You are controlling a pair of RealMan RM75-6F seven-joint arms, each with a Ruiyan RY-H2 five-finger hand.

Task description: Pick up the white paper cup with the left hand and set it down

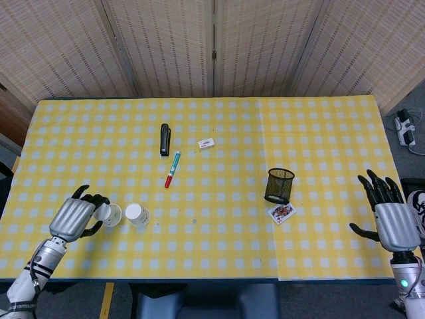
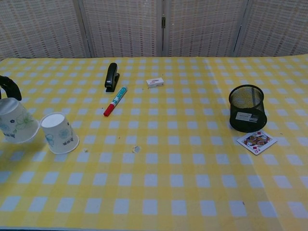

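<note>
Two white paper cups with a floral print stand mouth-down near the table's front left. My left hand (image 1: 74, 217) grips the left cup (image 1: 109, 214) (image 2: 17, 126), its dark fingers (image 2: 7, 85) curled around it. That cup is slightly tilted and low over the cloth; I cannot tell whether it touches. The other cup (image 1: 137, 214) (image 2: 58, 133) stands free just to its right. My right hand (image 1: 393, 222) hovers open, fingers spread, at the table's right edge, far from both cups, and does not show in the chest view.
A black stapler (image 1: 165, 139), a red-capped marker (image 1: 172, 168) and a small white box (image 1: 206, 142) lie mid-table. A black mesh pen cup (image 1: 279, 185) and a playing card (image 1: 281, 212) sit to the right. A small scrap (image 2: 136, 149) lies near the cups.
</note>
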